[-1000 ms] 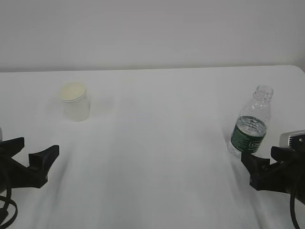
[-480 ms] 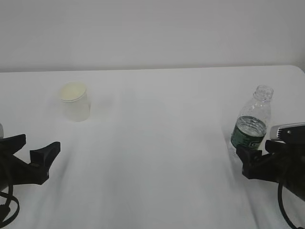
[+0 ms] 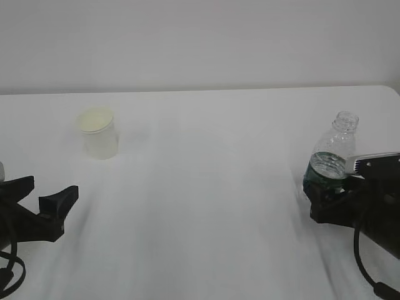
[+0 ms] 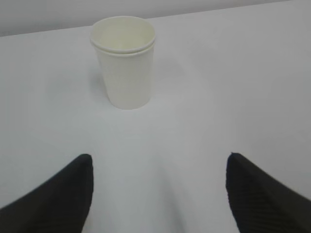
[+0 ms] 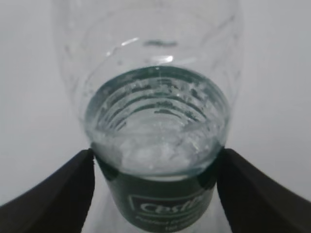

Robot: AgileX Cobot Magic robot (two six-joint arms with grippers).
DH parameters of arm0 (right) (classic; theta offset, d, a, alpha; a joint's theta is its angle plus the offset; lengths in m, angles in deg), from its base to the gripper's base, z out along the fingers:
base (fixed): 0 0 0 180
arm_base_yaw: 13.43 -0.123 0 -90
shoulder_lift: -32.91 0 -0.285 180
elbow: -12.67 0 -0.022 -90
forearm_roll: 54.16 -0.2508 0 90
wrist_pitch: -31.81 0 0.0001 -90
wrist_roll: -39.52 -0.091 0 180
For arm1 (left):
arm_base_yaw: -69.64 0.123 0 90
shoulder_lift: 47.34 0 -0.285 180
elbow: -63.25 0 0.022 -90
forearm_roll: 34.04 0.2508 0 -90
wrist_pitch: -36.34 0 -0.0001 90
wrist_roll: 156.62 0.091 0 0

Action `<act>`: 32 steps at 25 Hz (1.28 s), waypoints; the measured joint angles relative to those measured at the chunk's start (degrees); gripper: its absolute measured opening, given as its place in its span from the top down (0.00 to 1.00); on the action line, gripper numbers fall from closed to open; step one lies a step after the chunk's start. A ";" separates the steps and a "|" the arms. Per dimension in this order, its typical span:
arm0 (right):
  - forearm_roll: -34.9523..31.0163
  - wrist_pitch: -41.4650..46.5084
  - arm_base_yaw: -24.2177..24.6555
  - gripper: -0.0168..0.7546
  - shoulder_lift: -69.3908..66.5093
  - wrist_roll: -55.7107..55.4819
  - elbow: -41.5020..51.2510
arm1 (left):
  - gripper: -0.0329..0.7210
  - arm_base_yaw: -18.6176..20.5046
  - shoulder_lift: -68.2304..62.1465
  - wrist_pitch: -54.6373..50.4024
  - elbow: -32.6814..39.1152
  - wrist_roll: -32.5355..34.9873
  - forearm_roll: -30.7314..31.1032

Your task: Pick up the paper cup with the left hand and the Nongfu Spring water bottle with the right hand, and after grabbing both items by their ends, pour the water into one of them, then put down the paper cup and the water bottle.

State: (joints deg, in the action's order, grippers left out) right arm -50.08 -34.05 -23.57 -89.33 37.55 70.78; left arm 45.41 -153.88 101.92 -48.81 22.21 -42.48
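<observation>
The black two-finger left gripper (image 3: pixel 37 197) sits low, jaws spread wide. The black two-finger right gripper (image 3: pixel 326 203) sits low, jaws wide apart.

White paper cup (image 4: pixel 125 60) upright far left; part-full capless green-labelled bottle (image 3: pixel 330 164) upright right.

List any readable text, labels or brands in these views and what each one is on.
"Cesti": white print on the dark green label of the water bottle, right wrist view; partly cut off, reading uncertain.
A smaller white line beneath it: too blurred to read.
Bottle label in the exterior view: too small to read.
Paper cup: no print visible.
</observation>
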 joint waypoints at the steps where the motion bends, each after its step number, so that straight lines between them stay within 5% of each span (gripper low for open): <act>1: 0.00 0.00 0.00 0.22 0.00 0.00 -0.35 | 0.14 0.00 0.00 0.00 0.00 0.00 0.00; 32: -1.52 0.00 0.00 0.23 -6.13 0.00 -7.48 | 0.17 0.00 0.00 0.00 0.00 1.17 -0.03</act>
State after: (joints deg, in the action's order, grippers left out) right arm -51.60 -34.05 -23.57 -95.45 37.55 63.31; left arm 45.41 -153.88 101.92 -48.81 23.38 -42.52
